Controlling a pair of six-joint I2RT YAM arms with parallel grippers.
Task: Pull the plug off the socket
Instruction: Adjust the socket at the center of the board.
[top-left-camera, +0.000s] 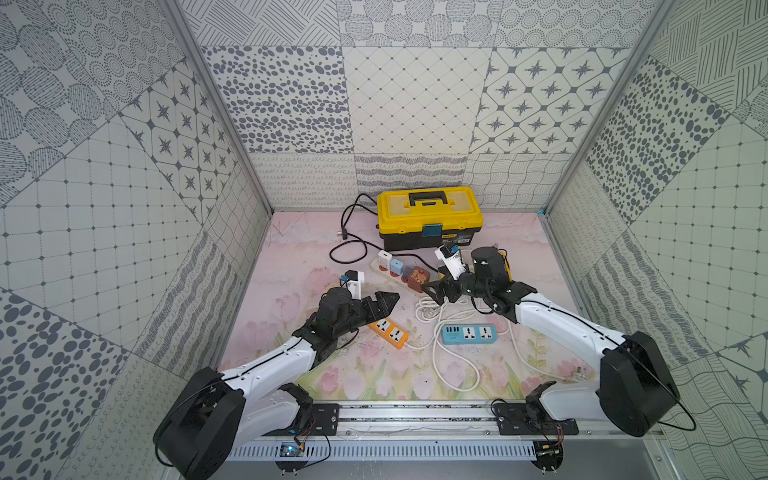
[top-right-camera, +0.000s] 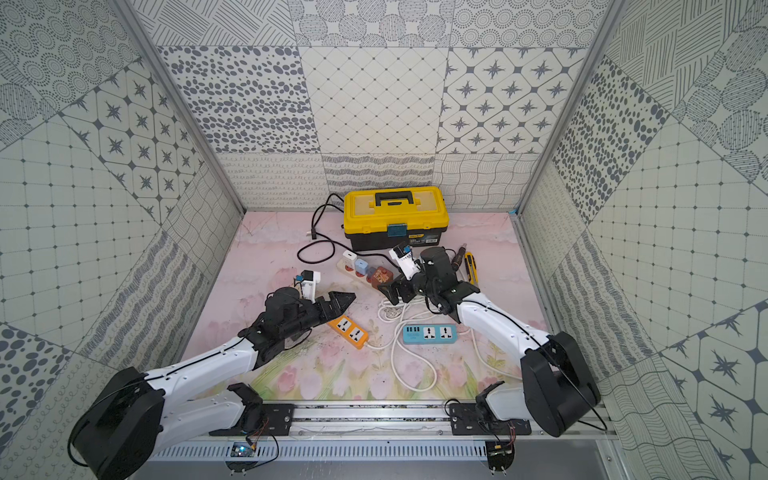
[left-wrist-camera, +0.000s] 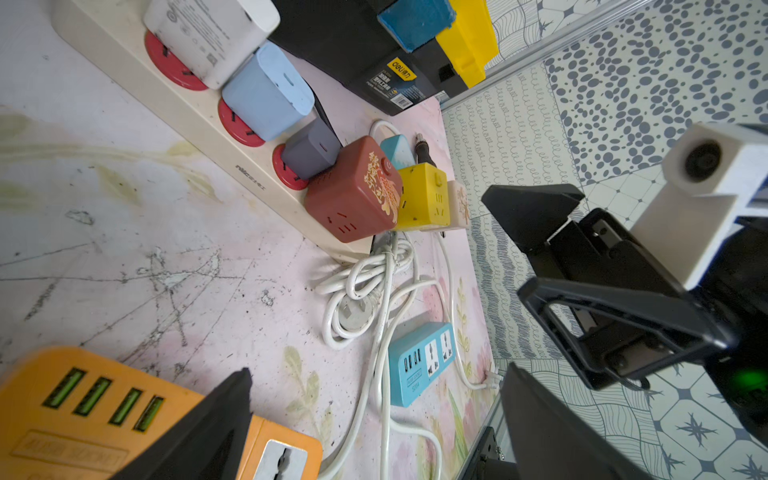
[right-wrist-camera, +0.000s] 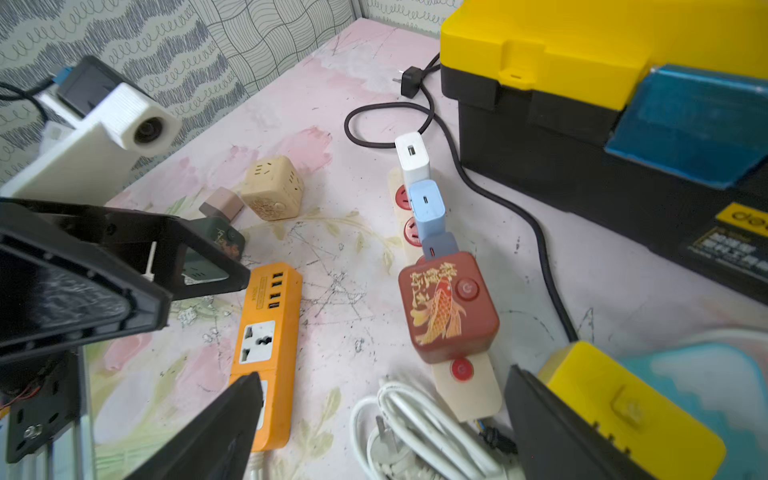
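— Top views first: what is laid out, and where is the task's thing?
— A cream plastic power strip with red socket faces (top-left-camera: 392, 280) is seen lying slantwise on the scuffed pink floral surface (top-left-camera: 291, 257), in front of a yellow-lidded black toolbox (top-left-camera: 430, 208). Four blocks are seated along it. A glossy red-brown cube adapter with a gold fish (top-left-camera: 417, 277) sits at the end nearest the right arm. The right gripper (top-left-camera: 430, 293) is held just beside that cube, jaws spread and empty, so the cube is judged to be the plug meant, though this cannot be settled. The left gripper (top-left-camera: 384, 309) is poised over one end of a flat orange power strip (top-left-camera: 390, 332), jaws likewise apart, with nothing held.
— And the left wrist view?
— The row is shown from the side: a matte white charger brick (left-wrist-camera: 212, 37), a rounded pale blue charger (left-wrist-camera: 266, 91), a small grey-blue adapter (left-wrist-camera: 309, 151), then the cube. They are packed close, so little room is offered between them.
— The right wrist view?
— The cube is framed ahead between the open jaws, with its smooth, round-edged side faces exposed. A bundled white rubbery cable (right-wrist-camera: 415, 424) and a yellow plastic cube (right-wrist-camera: 623, 415) are crowded by the strip's end. It is judged that the strip must be pinned while the plug is pulled, which may explain why the left arm is kept near.
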